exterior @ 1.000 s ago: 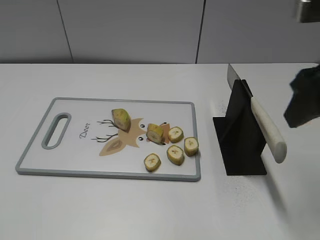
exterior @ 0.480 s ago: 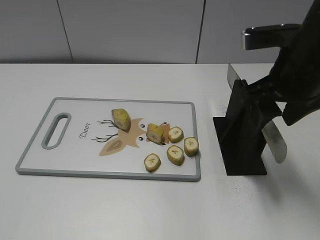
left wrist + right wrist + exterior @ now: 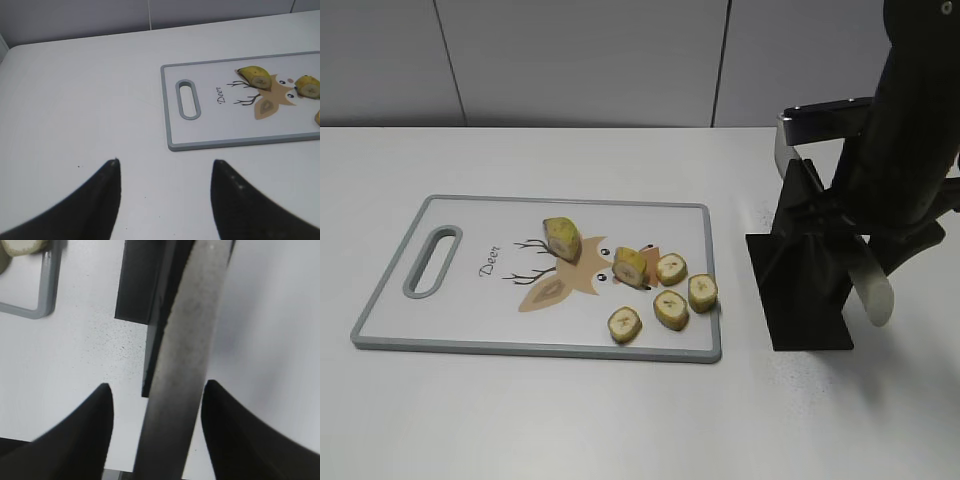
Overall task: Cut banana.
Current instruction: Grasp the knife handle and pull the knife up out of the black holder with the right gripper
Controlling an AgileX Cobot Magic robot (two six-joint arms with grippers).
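Exterior slanting down at table, wrist views close, all sharing cutting board (image 3: 460, 300)

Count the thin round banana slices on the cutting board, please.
4, all near the board's right front corner: one beside the short chunk, one nearest the right edge, one in the middle, one nearest the front. None seems hidden.

A grey-rimmed cutting board (image 3: 470, 300) with a deer drawing lies on the white surface (image 3: 520, 420), handle slot at 9 o'clock. Four thin round slices (image 3: 670, 300) cluster toward its 4 o'clock corner, a short brown-flecked chunk (image 3: 629, 266) just beside them. At 3 o'clock, off the board, a black stand (image 3: 805, 270) holds a white-handled knife (image 3: 875, 295).
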